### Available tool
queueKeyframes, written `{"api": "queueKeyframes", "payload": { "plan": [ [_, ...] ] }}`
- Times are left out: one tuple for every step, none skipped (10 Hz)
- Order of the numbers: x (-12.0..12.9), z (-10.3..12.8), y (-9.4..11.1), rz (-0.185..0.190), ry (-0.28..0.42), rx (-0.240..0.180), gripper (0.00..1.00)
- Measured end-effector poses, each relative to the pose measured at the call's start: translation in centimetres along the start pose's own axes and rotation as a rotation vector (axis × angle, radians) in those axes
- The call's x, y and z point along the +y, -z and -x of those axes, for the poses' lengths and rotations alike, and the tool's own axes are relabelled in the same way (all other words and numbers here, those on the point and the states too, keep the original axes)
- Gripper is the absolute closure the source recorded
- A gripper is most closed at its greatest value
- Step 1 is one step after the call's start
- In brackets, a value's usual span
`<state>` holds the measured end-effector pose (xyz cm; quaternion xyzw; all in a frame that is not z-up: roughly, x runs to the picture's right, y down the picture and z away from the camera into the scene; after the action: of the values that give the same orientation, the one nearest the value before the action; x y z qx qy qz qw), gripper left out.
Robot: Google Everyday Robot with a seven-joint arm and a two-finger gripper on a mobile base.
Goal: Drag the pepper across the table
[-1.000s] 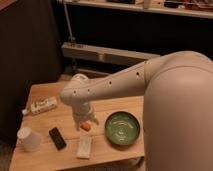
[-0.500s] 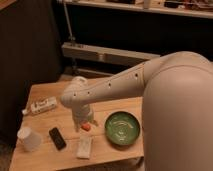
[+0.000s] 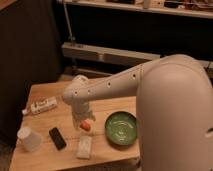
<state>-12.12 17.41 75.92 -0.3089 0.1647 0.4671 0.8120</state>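
Note:
The small orange-red pepper (image 3: 86, 126) lies on the light-brown wooden table (image 3: 47, 92), near the front middle, just left of the green bowl. My gripper (image 3: 81, 121) reaches down from the white arm and sits right over the pepper, still well above it. The arm's wrist does not hide the fingers.
A green bowl (image 3: 121, 128) sits to the right of the pepper. A white packet (image 3: 84, 147) lies just in front of it. A black phone (image 3: 57, 138) and a white cup (image 3: 29, 139) are at the front left. A flat white bottle (image 3: 42, 106) lies at the left.
The gripper tip has shifted slightly. The other objects have not moved.

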Motion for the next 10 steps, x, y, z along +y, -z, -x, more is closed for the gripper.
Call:
{"api": "queueKeyframes", "payload": {
  "plan": [
    [0.2, 0.7, -0.5, 0.005, 0.019, 0.0, 0.35],
    [0.1, 1.2, -0.9, 0.005, 0.034, 0.006, 0.35],
    [0.0, 1.6, -1.1, 0.008, 0.045, 0.009, 0.35],
    [-0.4, 1.9, -1.6, 0.022, 0.056, 0.007, 0.35],
    [-1.0, 2.1, -2.2, 0.036, 0.065, 0.003, 0.35],
    [-1.0, 2.4, -2.7, 0.055, 0.078, -0.008, 0.35],
    [-1.1, 2.6, -3.0, 0.076, 0.092, -0.017, 0.35],
    [-1.5, 2.8, -3.3, 0.102, 0.107, -0.026, 0.35],
    [-1.0, 3.4, -3.9, 0.126, 0.143, -0.034, 0.35],
    [-0.5, 3.8, -4.2, 0.134, 0.165, -0.035, 0.35]
  ]
}}
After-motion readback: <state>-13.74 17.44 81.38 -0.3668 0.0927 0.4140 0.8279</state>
